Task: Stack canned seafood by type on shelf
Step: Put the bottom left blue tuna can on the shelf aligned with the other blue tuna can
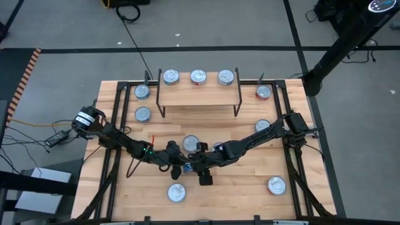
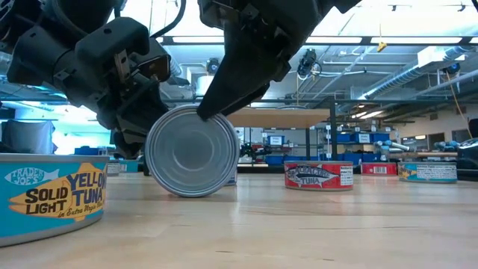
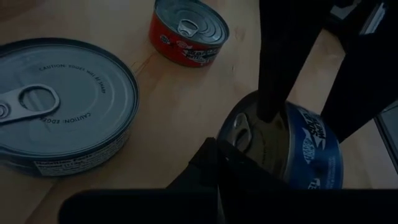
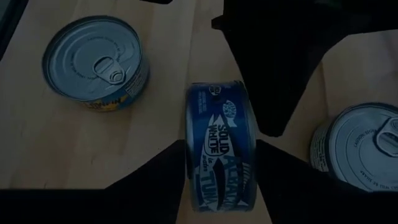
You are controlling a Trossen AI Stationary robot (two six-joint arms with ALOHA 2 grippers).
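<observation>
A round dark-blue tin [image 4: 221, 146] stands on its edge on the wooden bench [image 1: 250, 181] before the shelf [image 1: 199, 95], between the right fingers [image 4: 155, 171] spread either side, left fingers [image 3: 214, 168] clenched beside it, label partly hidden.

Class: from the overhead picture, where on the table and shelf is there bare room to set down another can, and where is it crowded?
The shelf is bare along its front; three cans line its back edge. Bare table lies between the front-right can and the arms. The middle is crowded: the left gripper and right gripper meet at a dark-blue can on edge.
</observation>
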